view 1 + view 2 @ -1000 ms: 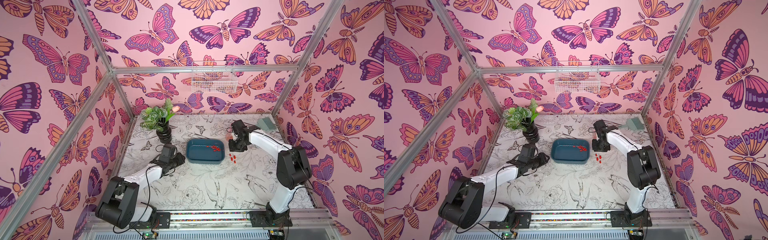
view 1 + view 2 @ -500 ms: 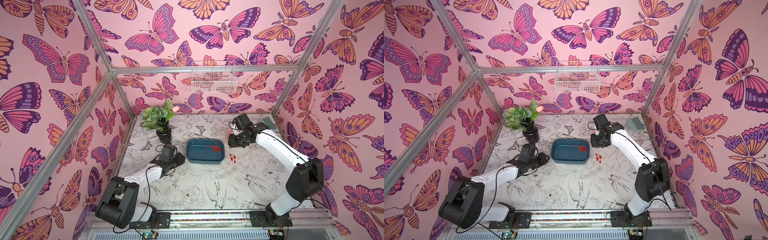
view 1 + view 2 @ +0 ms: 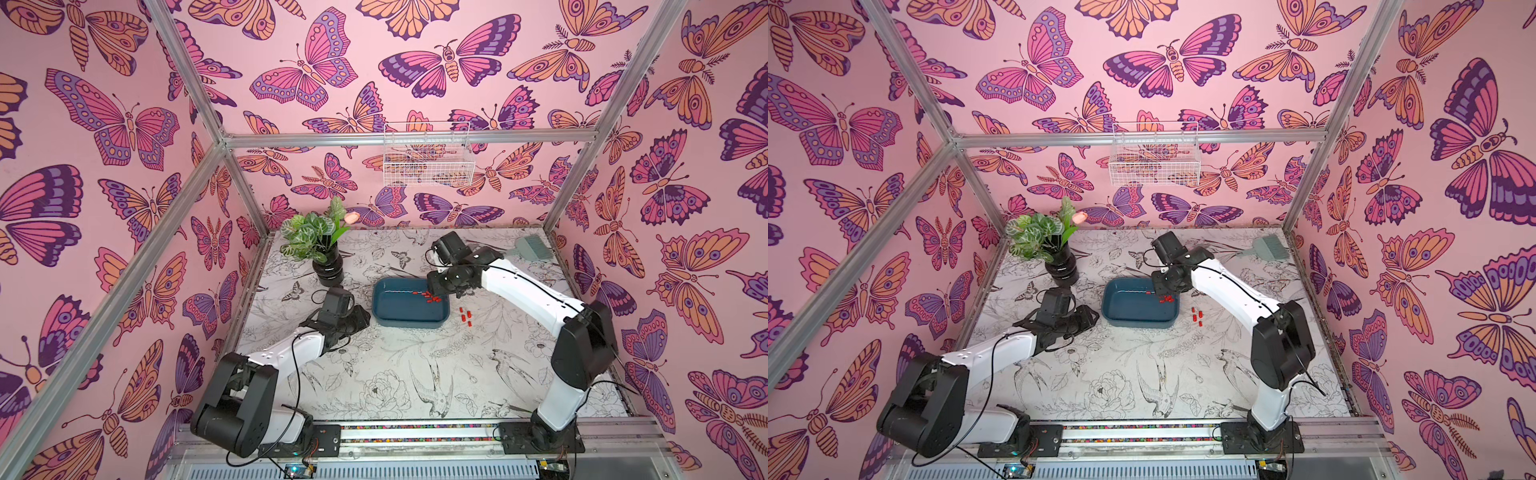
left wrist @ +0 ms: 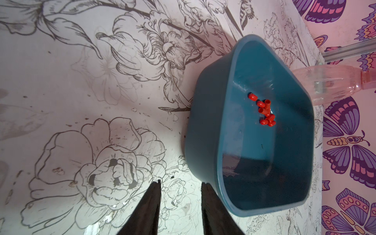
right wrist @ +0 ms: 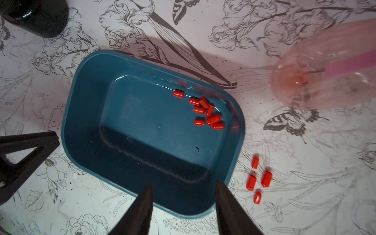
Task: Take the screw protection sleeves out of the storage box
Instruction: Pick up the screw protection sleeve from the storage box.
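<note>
In both top views a teal box (image 3: 395,309) sits mid-table. Red sleeves (image 3: 430,296) cluster in its far right corner, and four loose sleeves (image 3: 466,316) lie on the table (image 3: 374,374) just beside its right wall. The right gripper (image 3: 441,291) hangs over that corner, while the left gripper (image 3: 357,322) sits low beside the box's left wall. In the left wrist view, the left gripper (image 4: 180,183) has its fingers (image 4: 150,207) apart with only bare table between them, holding nothing. The box (image 4: 254,162) is just beside one finger, and a clear bottle (image 4: 335,85) lies beyond it. In the right wrist view, the right gripper (image 5: 184,184) hovers above the box's near wall, its fingers (image 5: 225,203) spread and empty. Eight sleeves (image 5: 207,110) lie bunched near the corner, some touching, and the four loose sleeves (image 5: 257,179) rest outside. The task looks about a third done, with the right arm lining up another pick. The next move calls for lowering onto a single sleeve at the cluster's edge and pinching it narrowly without scattering its neighbours or catching the wall.
</note>
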Available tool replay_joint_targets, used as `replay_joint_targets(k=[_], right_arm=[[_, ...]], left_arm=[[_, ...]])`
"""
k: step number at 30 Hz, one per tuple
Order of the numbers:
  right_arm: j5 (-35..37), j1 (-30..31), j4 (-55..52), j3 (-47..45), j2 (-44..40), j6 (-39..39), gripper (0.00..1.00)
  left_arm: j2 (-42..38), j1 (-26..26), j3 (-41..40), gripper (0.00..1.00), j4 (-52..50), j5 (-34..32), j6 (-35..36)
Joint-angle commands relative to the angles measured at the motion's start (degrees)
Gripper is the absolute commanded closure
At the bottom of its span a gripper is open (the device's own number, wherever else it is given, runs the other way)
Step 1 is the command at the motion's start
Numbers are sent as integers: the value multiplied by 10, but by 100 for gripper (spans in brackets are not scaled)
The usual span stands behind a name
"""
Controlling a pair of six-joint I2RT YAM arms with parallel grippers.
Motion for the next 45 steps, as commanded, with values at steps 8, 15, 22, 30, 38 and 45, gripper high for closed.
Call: replay_joint_targets(k=[8,15,22,30,38,45], right_arm=[[16,7,48,71,105,27,55],[24,7,65,92,158,42,58],[27,7,76,107,195,51,60],[33,7,62,155,235,44,60],[34,10,68,159,255,50,59],[54,18,87,152,258,52,59]], left_arm=[[4,5,4,74,15,15,9],[5,6,3,94,17,16,10],[3,6,2,94,17,15,9],[5,6,3,84,18,16,10],[4,7,3,84,18,16,10],[5,6,3,83,18,17,11]])
